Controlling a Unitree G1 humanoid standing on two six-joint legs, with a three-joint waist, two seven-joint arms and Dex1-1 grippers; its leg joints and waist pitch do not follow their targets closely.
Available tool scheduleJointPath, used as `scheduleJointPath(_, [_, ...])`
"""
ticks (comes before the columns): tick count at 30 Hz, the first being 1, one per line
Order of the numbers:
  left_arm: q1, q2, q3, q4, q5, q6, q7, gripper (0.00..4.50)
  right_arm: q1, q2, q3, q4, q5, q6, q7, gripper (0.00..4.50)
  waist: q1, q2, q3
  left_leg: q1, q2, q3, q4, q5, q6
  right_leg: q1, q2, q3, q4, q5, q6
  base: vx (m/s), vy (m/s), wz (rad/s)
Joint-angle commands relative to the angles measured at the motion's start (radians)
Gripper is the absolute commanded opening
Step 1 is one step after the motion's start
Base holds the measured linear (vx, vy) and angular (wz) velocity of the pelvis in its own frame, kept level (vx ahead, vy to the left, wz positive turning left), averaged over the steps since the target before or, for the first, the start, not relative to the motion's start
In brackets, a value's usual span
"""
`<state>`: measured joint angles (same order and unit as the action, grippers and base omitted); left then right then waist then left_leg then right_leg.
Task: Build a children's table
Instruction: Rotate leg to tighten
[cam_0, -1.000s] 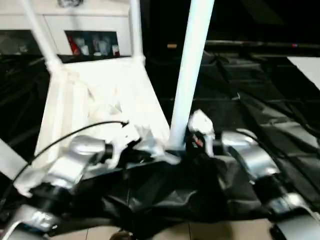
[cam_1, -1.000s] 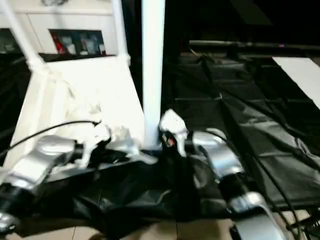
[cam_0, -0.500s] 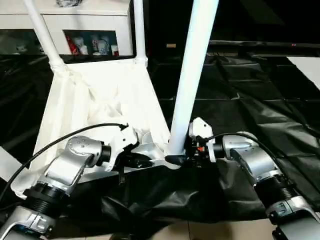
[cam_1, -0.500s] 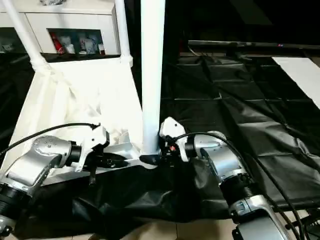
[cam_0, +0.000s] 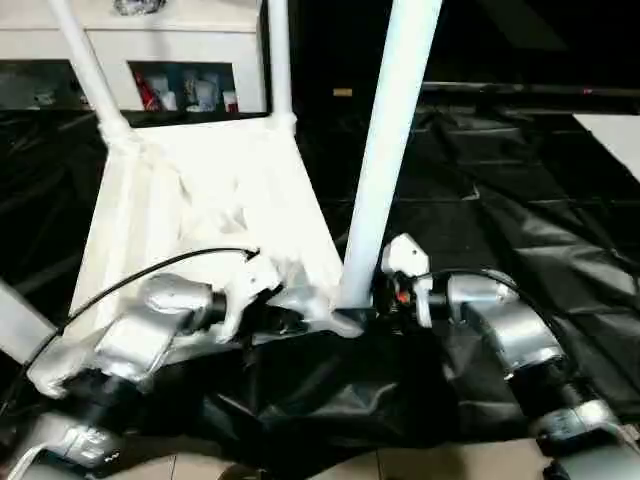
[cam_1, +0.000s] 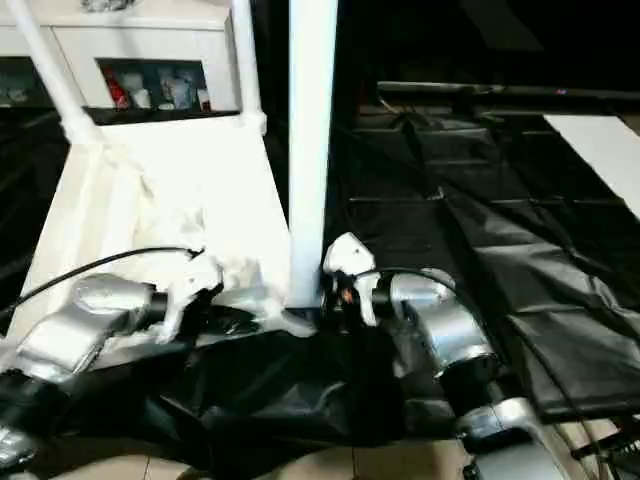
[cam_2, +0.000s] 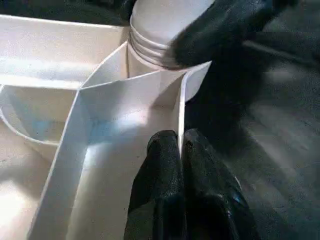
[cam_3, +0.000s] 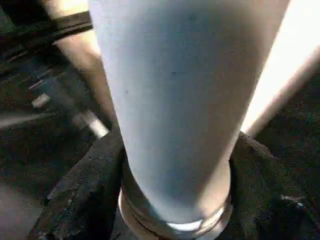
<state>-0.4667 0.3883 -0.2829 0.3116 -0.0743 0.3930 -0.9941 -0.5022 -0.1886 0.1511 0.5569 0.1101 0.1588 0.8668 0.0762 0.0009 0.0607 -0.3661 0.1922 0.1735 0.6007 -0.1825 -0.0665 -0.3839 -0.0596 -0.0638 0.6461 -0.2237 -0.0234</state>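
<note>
Black plastic sheeting (cam_0: 520, 210) covers the floor across the scene. On it lies the tabletop (cam_0: 210, 200), white, underside up with ribs showing. White cabinet (cam_0: 170, 60) with glass doors stands behind it.

Legs: two far legs (cam_0: 85, 65) and (cam_0: 280, 60) stand upright in the far corner sockets. Near leg (cam_0: 385, 160) stands upright in the near corner socket on the robot's right, its ringed base seated at the rim (cam_2: 150, 47). A fourth leg (cam_0: 20, 325) shows in part at the near left corner.

Right end effector (cam_0: 372, 300): black fingers either side of the near leg's base (cam_3: 175, 210), closed around it, just above the socket.

Left end effector (cam_2: 180, 150): fingers (cam_2: 160, 165) together, pinching a thin upright rib (cam_2: 181, 115) of the tabletop just beside the same socket.
</note>
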Motion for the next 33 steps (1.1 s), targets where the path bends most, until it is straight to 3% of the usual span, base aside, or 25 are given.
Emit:
scheduleJointPath(1, [-0.047,-0.083,0.026,0.006,-0.03,0.001,0.084,0.0,-0.017,0.077,0.024,0.062,-0.011,0.016,-0.101,2.67,-0.003,-0.006,-0.059,0.006,0.038,-0.016,-0.077,-0.203,-0.009,0.041,-0.087,0.056,-0.102,-0.285,-0.177,0.0,0.0,0.0])
scheduleJointPath(2, [-0.092,-0.141,0.036,0.061,-0.005,0.007,0.18,0.0,-0.049,0.146,-0.001,0.124,-0.017,0.011,-0.224,2.67,-0.013,0.0,-0.059,0.01,0.037,-0.015,-0.076,-0.215,-0.018,0.035,-0.086,0.057,-0.105,-0.285,-0.175,0.0,0.0,0.0])
scheduleJointPath(3, [-0.109,-0.162,0.04,0.083,0.004,0.008,0.216,0.0,-0.061,0.17,-0.007,0.144,-0.021,0.005,-0.264,2.67,-0.017,-0.001,-0.058,0.011,0.035,-0.015,-0.076,-0.219,-0.021,0.033,-0.085,0.057,-0.107,-0.295,-0.176,0.0,0.0,0.0])
scheduleJointPath(5, [-0.129,-0.187,0.039,0.107,0.017,0.004,0.25,0.0,-0.08,0.202,-0.011,0.171,-0.033,0.0,-0.317,2.67,-0.019,0.001,-0.063,0.005,0.035,-0.017,-0.073,-0.198,-0.013,0.041,-0.088,0.057,-0.105,-0.259,-0.179,0.0,0.0,0.0])
scheduleJointPath(7, [-0.139,-0.201,0.033,0.114,0.024,-0.001,0.253,0.0,-0.095,0.222,-0.009,0.188,-0.049,-0.01,-0.348,2.67,-0.021,0.0,-0.064,0.003,0.034,-0.015,-0.073,-0.181,-0.004,0.039,-0.084,0.057,-0.103,-0.227,-0.18,0.0,0.0,0.0])
scheduleJointPath(10, [-0.149,-0.226,0.026,0.116,0.022,-0.002,0.246,0.0,-0.108,0.244,0.014,0.199,-0.071,-0.05,-0.336,2.67,-0.025,0.003,-0.067,0.002,0.035,-0.014,-0.07,-0.157,0.014,0.043,-0.083,0.055,-0.094,-0.131,-0.206,0.0,0.0,0.0])
scheduleJointPath(12, [-0.144,-0.222,0.017,0.104,0.017,-0.007,0.219,0.0,-0.102,0.241,0.007,0.182,-0.045,-0.044,-0.281,3.23,-0.024,0.003,-0.067,0.001,0.036,-0.014,-0.071,-0.153,0.024,0.044,-0.082,0.055,-0.092,-0.11,-0.214,0.0,0.0,0.0])
scheduleJointPath(21, [-0.086,-0.155,-0.007,0.042,-0.014,-0.039,0.065,0.0,-0.093,0.139,0.026,0.148,-0.05,-0.061,-0.117,3.99,-0.025,0.002,-0.063,0.004,0.041,-0.015,-0.073,-0.189,0.033,0.044,-0.086,0.056,-0.098,-0.169,-0.218,0.0,0.0,0.0])
scheduleJointPath(23, [-0.058,-0.112,-0.016,0.003,-0.033,-0.052,-0.027,0.0,-0.09,0.072,0.034,0.124,-0.047,-0.063,-0.016,3.99,-0.021,0.001,-0.064,0.004,0.042,-0.015,-0.072,-0.187,0.043,0.044,-0.086,0.056,-0.097,-0.163,-0.221,0.0,0.0,0.0])
scheduleJointPath(25, [-0.046,-0.092,-0.018,-0.017,-0.045,-0.051,-0.068,0.0,-0.088,0.044,0.035,0.108,-0.043,-0.066,0.032,3.99,-0.018,0.003,-0.063,0.007,0.043,-0.011,-0.071,-0.183,0.047,0.039,-0.086,0.058,-0.098,-0.154,-0.225,0.0,0.0,0.0])
scheduleJointPath(33, [-0.004,0.008,-0.031,-0.081,-0.075,-0.036,-0.223,0.0,-0.057,-0.079,0.086,0.041,-0.044,-0.079,0.263,3.99,0.004,0.002,-0.065,0.006,0.045,-0.009,-0.071,-0.149,0.06,0.04,-0.083,0.056,-0.089,-0.102,-0.233,0.0,0.0,0.0])
